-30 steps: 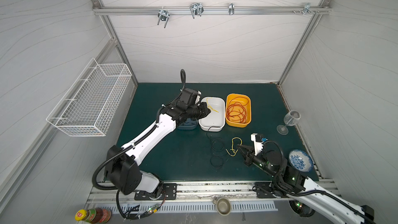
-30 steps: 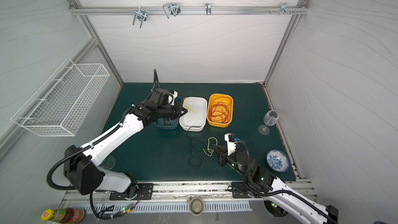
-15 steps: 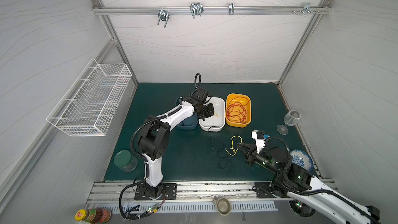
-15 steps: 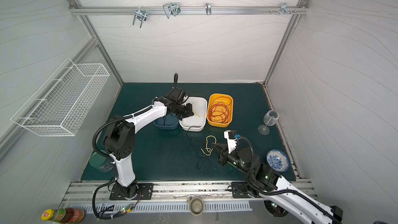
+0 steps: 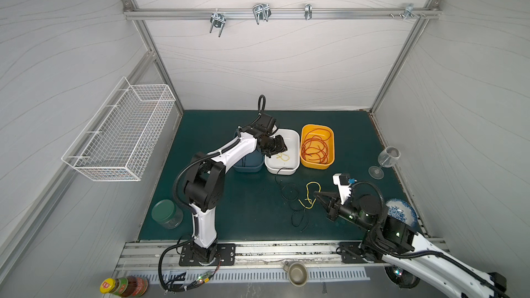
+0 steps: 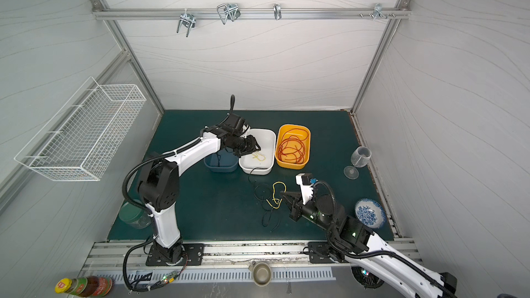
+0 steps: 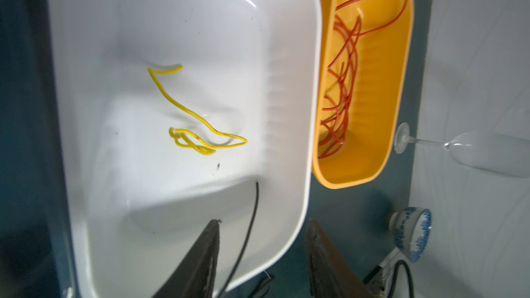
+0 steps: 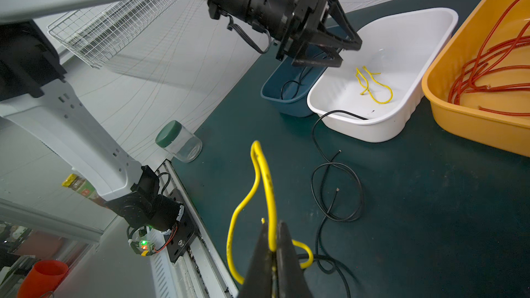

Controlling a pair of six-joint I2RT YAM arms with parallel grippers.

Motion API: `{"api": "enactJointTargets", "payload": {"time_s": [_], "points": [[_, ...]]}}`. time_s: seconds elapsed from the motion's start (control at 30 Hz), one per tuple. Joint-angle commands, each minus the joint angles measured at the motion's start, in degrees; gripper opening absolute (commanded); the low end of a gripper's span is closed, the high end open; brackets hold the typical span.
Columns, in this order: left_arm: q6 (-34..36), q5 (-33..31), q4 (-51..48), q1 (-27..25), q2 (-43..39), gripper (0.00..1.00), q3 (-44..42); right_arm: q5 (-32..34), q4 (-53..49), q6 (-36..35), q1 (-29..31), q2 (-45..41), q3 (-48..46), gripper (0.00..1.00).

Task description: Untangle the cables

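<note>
While the left gripper (image 5: 282, 150) hangs open over the white tub (image 5: 289, 141) containing one yellow cable (image 7: 195, 146), the right gripper (image 5: 315, 194), lower centre in both top views, pinches a second yellow cable (image 8: 267, 179). The tangled black cables (image 8: 332, 164) lie just left of it, nearer that arm.

Wears white shells along the left arm (image 5: 238, 150) and right arm (image 5: 459, 279), black housings at every joint. Trails black corrugated hoses (image 6: 124, 187). Ends in black triangular fingers (image 7: 200, 262) at the left pincer (image 7: 263, 222) and right pincer (image 8: 274, 223). Sits on black base plates (image 5: 223, 258) with silver screws.
</note>
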Motion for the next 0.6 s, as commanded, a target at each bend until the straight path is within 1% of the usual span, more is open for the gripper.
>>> {"api": "enactJointTargets", "payload": {"time_s": [0.0, 0.1, 0.17, 0.23, 0.3, 0.37, 0.5, 0.57], "points": [[-1.38, 1.76, 2.34, 0.15, -7.98, 0.61, -3.04, -0.13, 1.52, -0.11, -0.13, 0.28, 1.4, 0.0], [-3.48, 3.2, 6.35, -0.7, -14.97, 0.65, -9.96, 0.36, 1.45, 0.53, -0.13, 1.27, 2.05, 0.0], [-4.77, 4.02, 8.26, -1.7, -19.6, 0.66, -14.59, 0.94, 0.6, 1.06, -0.13, 2.24, 3.13, 0.0], [-6.46, 6.53, 13.8, -2.94, -24.96, 0.66, -21.07, 2.27, -0.88, 2.38, -0.15, 3.41, 4.34, 0.0], [-8.66, 6.85, 19.79, -4.69, -30.57, 0.66, -28.19, 3.56, -2.73, 3.84, -0.2, 4.82, 5.68, 0.0], [-8.77, 7.09, 22.95, -7.58, -35.57, 0.67, -33.43, 4.22, -3.94, 5.13, -0.21, 6.36, 7.13, 0.0], [-8.17, 5.35, 25.76, -12.75, -43.58, 0.67, -40.64, 3.87, -4.95, 6.4, -0.21, 9.66, 10.0, 0.0], [-9.13, 5.28, 29.09, -15.21, -47.2, 0.67, -44.93, 3.84, -5.39, 6.57, -0.28, 11.46, 11.61, 0.0]]}}
